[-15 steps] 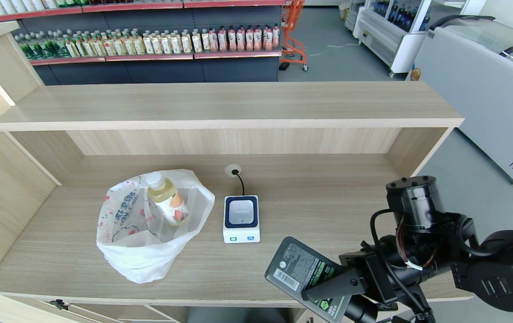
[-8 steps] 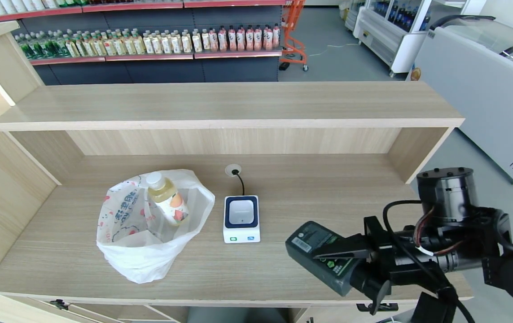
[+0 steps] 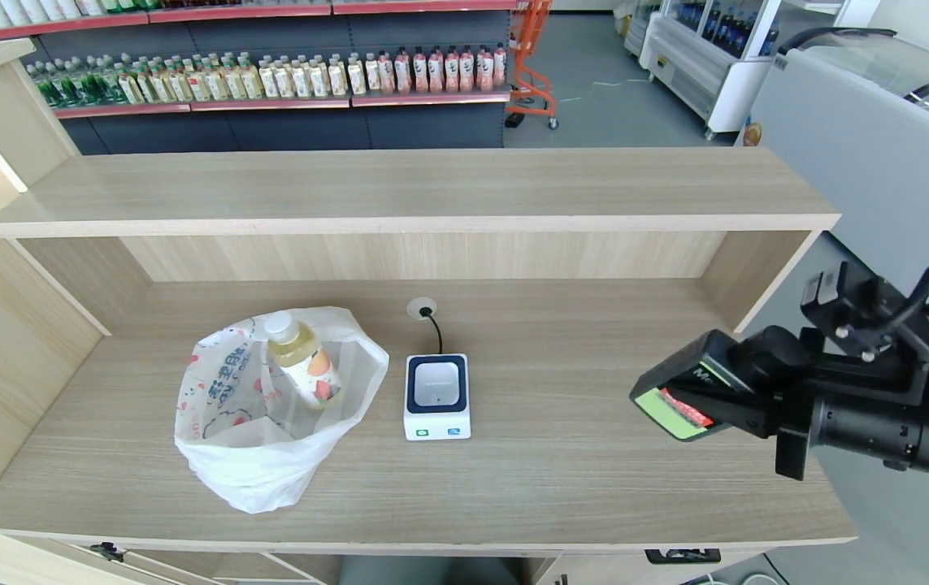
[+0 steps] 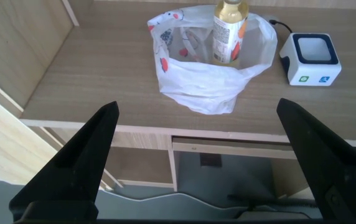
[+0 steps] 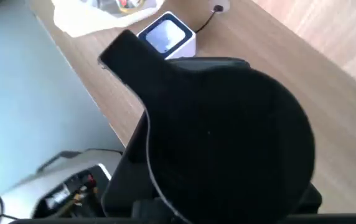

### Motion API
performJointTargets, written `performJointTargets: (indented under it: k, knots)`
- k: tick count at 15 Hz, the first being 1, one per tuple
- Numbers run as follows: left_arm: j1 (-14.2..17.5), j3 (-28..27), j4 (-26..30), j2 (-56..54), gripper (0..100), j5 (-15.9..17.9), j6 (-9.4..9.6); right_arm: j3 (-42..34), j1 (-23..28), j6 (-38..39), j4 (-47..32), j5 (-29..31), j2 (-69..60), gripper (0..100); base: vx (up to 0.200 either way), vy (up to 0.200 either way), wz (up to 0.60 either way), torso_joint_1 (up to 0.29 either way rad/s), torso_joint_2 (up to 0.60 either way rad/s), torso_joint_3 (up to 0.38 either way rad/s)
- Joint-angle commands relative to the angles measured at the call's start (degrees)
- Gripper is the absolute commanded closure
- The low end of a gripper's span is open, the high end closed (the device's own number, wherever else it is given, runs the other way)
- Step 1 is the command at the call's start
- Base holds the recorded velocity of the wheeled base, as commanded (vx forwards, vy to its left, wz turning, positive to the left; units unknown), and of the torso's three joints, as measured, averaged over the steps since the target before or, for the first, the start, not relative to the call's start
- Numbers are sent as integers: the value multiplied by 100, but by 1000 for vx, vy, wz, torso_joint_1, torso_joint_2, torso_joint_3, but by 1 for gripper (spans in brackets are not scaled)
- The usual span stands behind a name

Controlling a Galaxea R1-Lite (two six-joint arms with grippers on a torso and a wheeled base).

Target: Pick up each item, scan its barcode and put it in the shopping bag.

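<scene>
Item, dark pack [image 3: 679,398]: you are finding it at the right middle of the head frame, its green and red end turned toward the frame's left, hanging in the air over the right end of the counter [image 3: 594,487] and well apart from the bag. Right gripper [image 3: 736,378]: it is clamping its fingers onto the dark pack, holding it by the end away from the scanner. Left gripper [image 4: 196,109]: its two dark fingers [image 4: 72,168] are standing wide apart with nothing between them, and it is hovering off the counter's near edge with the bag beyond it. Shopping bag [image 3: 269,455]: white printed plastic, sitting left of centre in the head frame on the counter, its mouth gaping open. Bottle [image 3: 301,366]: white cap, pale yellow drink, leaning tilted inside the shopping bag with its cap poking above the rim. Scanner [image 3: 437,396]: a white box with a dark-framed window facing up, sitting at the frame's centre just beside the bag. Cable [image 3: 434,331]: black, running from the scanner's back to a round grommet [image 3: 422,308] in the counter. Shelves [image 3: 269,77]: running across the upper left of the frame, carrying rows of drink bottles
</scene>
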State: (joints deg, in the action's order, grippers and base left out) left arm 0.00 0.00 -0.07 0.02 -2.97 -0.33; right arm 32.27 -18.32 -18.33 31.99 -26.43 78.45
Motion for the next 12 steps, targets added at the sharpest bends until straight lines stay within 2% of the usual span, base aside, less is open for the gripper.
performJointTargets:
  k: [1, 3, 5, 7, 9, 12]
  knots:
    - [0, 0, -1, -2, 0, -1, -2, 262, 22, 3143, 9, 1114, -119, 100, 0, 0, 0, 0, 0, 0]
    - [0, 0, -1, -2, 0, -1, -2, 306, 22, 4664, 27, 1087, -128, 100, 0, 0, 0, 0, 0, 0]
    - [0, 0, -1, -2, 0, -1, -2, 227, -84, 5340, 27, 1061, -163, 100, 0, 0, 0, 0, 0, 0]
    - [0, 0, -1, -2, 0, -1, -2, 210, -251, 5419, 62, 1043, -49, 100, 0, 0, 0, 0, 0, 0]
    - [0, 0, -1, -2, 0, -1, -2, 201, -251, 5419, 387, 1035, 197, 100, 0, 0, 0, 0, 0, 0]
    - [0, 0, -1, -2, 0, -1, -2, 175, -251, 5402, 466, 929, 320, 100, 0, 0, 0, 0, 0, 0]
